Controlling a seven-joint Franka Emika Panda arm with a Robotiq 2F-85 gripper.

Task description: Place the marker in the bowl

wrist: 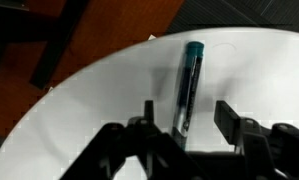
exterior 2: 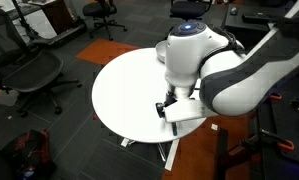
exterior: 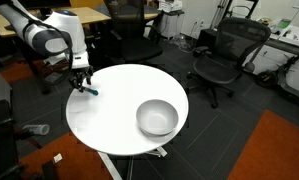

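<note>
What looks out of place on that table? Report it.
Nothing stands out. The marker lies flat on the table near its edge, between the fingers of the open gripper. The bowl stands upright across the table. No spill or damage shows.

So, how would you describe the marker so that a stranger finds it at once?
Start at the round white table. Near the edge away from the grey-white bowl, under the gripper, lies the marker. It is the only thin teal stick; the bowl is wide and round.
</note>
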